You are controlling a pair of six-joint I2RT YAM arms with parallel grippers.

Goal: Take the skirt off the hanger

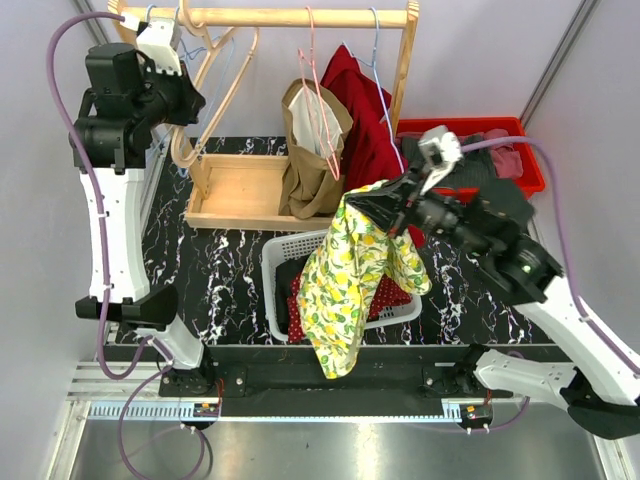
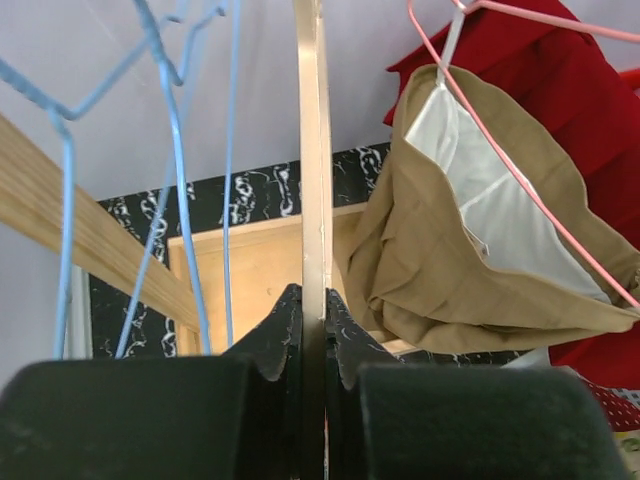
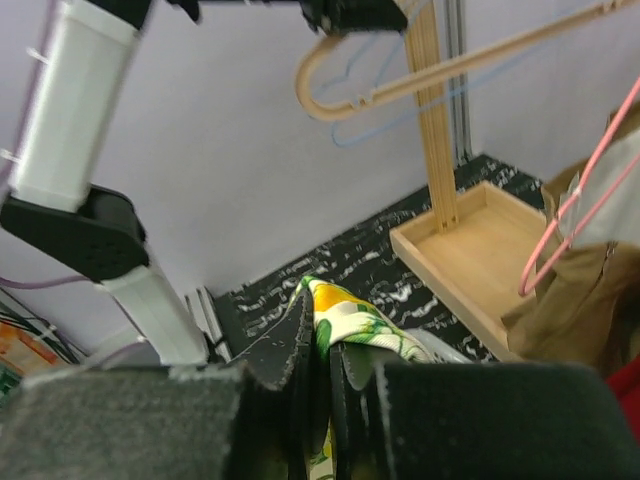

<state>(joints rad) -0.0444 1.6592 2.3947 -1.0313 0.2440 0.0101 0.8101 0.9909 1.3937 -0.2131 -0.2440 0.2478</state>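
The lemon-print yellow fabric skirt (image 1: 350, 270) dangles limp over the white plastic basket (image 1: 272, 262), its top edge clenched in the right jaws. It looks light and floppy, best held there. Up and left of the basket, the left jaws clamp the pale wooden hanger (image 2: 313, 150). Behind the basket, a tan garment (image 1: 310, 150) crowds close.

Light is bright, even and diffuse, falling from above, and shadows are soft and faint. In the top view a white band of glare runs along the metal rail (image 1: 300, 411) near the lower edge. In the wrist views the left gripper's fingers (image 2: 272, 345) and the right gripper's fingers (image 3: 285, 350) loom dark and blurred at the bottom. Things farther back are sharper.
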